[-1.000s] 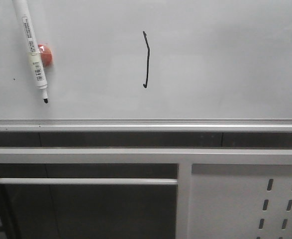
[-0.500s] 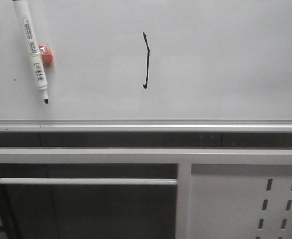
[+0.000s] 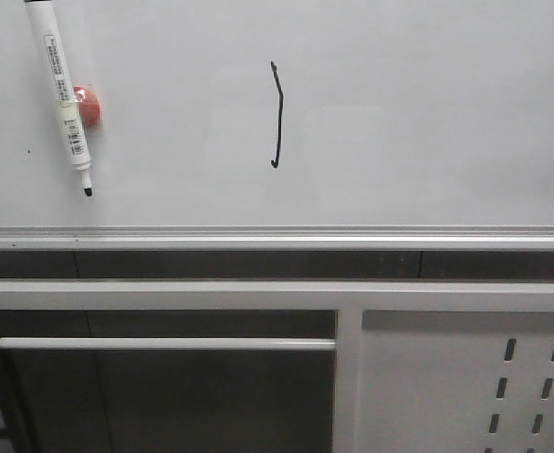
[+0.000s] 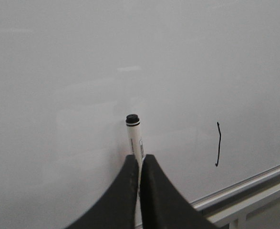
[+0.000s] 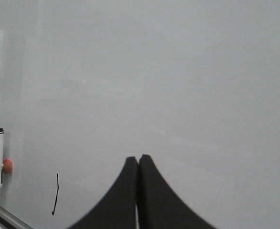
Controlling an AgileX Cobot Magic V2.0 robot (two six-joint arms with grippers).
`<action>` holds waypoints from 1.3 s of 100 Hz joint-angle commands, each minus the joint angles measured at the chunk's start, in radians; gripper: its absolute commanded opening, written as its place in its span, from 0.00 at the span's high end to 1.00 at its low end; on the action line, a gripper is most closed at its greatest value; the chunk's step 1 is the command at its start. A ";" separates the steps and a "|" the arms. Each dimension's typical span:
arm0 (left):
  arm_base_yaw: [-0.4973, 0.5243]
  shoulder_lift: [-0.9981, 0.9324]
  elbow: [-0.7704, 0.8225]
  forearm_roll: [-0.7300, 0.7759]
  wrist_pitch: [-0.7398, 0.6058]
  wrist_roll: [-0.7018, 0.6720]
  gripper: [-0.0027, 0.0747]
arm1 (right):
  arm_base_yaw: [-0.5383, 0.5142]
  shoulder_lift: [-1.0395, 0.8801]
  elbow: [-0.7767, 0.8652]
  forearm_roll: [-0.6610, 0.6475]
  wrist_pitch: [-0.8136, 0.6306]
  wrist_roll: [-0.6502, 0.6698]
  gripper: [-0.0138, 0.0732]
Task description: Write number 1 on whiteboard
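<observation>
Nothing much moved; my left gripper (image 4: 139, 164) held nothing, the marker (image 3: 61, 90) still on the whiteboard at upper left. My right gripper (image 5: 139, 164) was pressed together, holding nothing. I saw the number 1 (image 3: 277, 115) on the whiteboard (image 3: 428, 113).

Left end effector (image 4: 139, 164): two black curved fingers (image 4: 123, 191), tips together, nothing between them, a marker standing beyond them on the whiteboard. Right end effector (image 5: 139, 164): two black curved fingers (image 5: 159, 195), tips fully together, nothing between them. Neither arm appeared in the front view; wrist poses could not be determined.
</observation>
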 commanded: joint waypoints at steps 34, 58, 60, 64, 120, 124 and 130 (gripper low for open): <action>0.154 -0.169 -0.031 -0.034 0.195 0.002 0.99 | -0.004 -0.028 -0.024 0.068 -0.085 -0.147 0.93; 0.193 -0.197 -0.031 -0.066 0.241 -0.008 0.99 | -0.004 -0.028 -0.024 0.068 -0.174 -0.142 0.93; 0.193 -0.197 -0.031 -0.071 0.241 -0.008 0.99 | -0.004 -0.028 -0.024 0.068 -0.175 -0.142 0.93; 0.193 -0.197 -0.031 -0.073 0.241 -0.008 0.99 | -0.004 -0.028 -0.024 0.068 -0.177 -0.142 0.93; 0.193 -0.204 -0.031 0.000 0.381 -0.008 0.99 | -0.004 -0.028 -0.024 0.068 -0.198 -0.142 0.93; 0.193 -0.209 -0.031 0.000 0.385 -0.008 0.99 | -0.004 -0.028 -0.026 0.068 -0.211 -0.142 0.93; 0.193 -0.219 -0.031 0.015 0.383 -0.008 0.99 | -0.004 -0.028 -0.044 0.068 -0.229 -0.142 0.93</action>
